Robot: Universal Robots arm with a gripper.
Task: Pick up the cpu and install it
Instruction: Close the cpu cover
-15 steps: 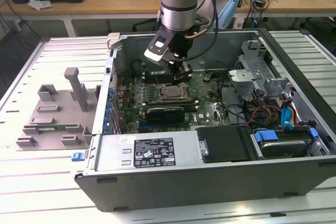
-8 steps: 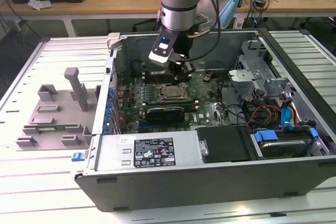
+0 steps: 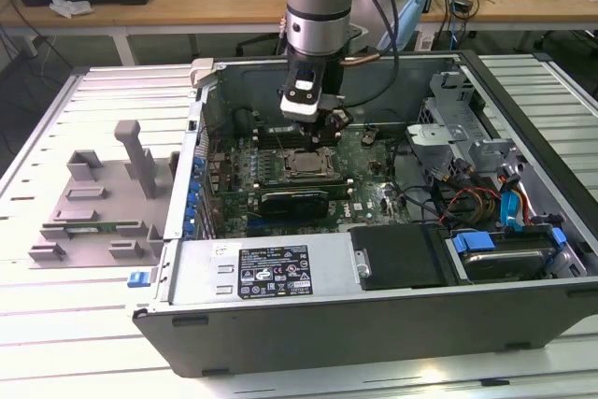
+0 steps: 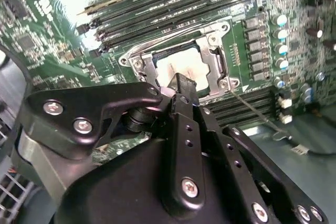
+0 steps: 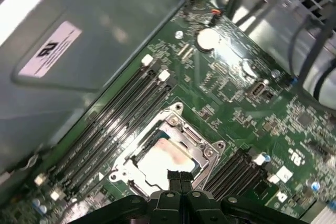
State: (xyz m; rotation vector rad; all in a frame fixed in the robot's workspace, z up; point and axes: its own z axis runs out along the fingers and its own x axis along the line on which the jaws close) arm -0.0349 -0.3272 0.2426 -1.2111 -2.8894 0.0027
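The cpu (image 5: 157, 158) (image 4: 173, 65), a flat silvery square, lies inside the metal-framed socket (image 5: 176, 115) (image 4: 212, 51) of the green motherboard (image 3: 369, 175). In the exterior view it is the pale square (image 3: 305, 164) in the middle of the open computer case (image 3: 374, 324). My gripper (image 5: 180, 176) (image 4: 184, 83) (image 3: 316, 130) hangs just over the socket. Its two black fingertips are pressed together, shut, with nothing between them, over one edge of the chip. Part of the cpu is hidden behind the fingers in both wrist views.
Memory slots (image 5: 121, 119) run along both sides of the socket. A drive cage (image 3: 467, 137) and coloured cables (image 3: 486, 203) fill the case toward the exterior view's right, and a silver-grey power supply (image 3: 402, 254) sits near the front wall. A grey fixture (image 3: 103, 198) lies on the slatted table outside the case.
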